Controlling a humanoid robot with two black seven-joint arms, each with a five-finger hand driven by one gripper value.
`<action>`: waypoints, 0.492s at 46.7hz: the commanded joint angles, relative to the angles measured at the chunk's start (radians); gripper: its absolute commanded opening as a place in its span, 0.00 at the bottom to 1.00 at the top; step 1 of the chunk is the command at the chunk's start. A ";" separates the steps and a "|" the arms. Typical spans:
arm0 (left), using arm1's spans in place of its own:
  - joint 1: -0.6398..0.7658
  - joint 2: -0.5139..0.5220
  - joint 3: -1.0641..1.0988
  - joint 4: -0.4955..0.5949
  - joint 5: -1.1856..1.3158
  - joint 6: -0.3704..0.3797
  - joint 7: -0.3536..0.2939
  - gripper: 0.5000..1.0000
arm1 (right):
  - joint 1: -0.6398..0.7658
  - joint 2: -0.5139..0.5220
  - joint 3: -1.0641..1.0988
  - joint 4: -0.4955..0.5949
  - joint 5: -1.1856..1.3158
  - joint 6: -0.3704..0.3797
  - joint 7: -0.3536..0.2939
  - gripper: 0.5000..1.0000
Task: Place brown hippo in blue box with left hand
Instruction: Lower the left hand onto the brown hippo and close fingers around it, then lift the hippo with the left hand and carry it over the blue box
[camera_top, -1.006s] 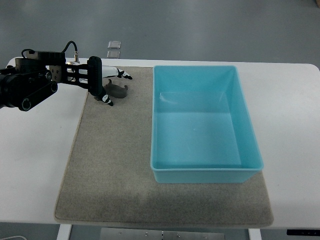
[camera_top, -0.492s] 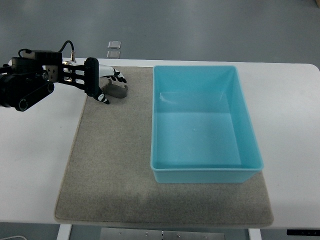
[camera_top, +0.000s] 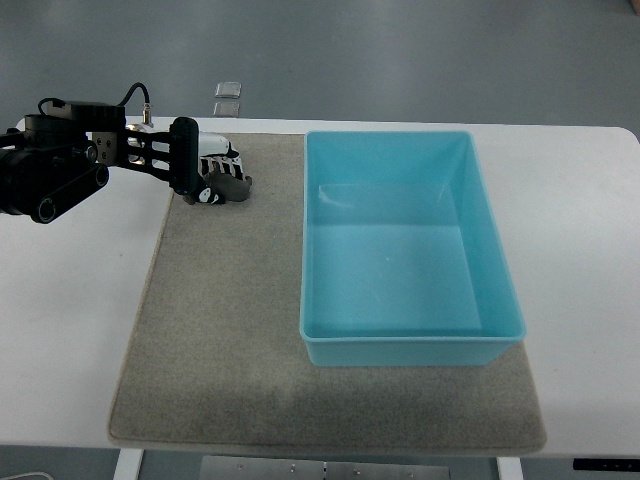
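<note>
One brown hippo (camera_top: 232, 186), long axis roughly left-right, facing unclear, at the mat's (camera_top: 230, 330) far-left corner. Clamped by the left hand (camera_top: 212, 175), fingers curled around it. One blue box (camera_top: 400, 245), well apart.

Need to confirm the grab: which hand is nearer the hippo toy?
Left. The left hand has its fingers curled around the hippo at the mat's far left corner. The right hand is out of view.

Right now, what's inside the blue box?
Nothing shows inside the blue box; its whole floor is visible and bare. The brown hippo is outside it on the mat, with the left robot hand closed around it, partly covering it.
</note>
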 joint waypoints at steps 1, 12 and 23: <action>-0.002 -0.002 0.001 0.002 0.002 0.000 0.001 0.00 | 0.000 0.000 0.000 0.000 0.000 0.000 0.000 0.87; -0.005 0.000 -0.001 0.002 0.000 0.001 0.001 0.00 | 0.000 0.000 0.000 0.000 0.000 0.000 0.000 0.87; -0.040 -0.002 -0.016 0.000 -0.023 0.013 0.004 0.00 | 0.000 0.000 0.000 0.000 0.000 0.000 0.000 0.87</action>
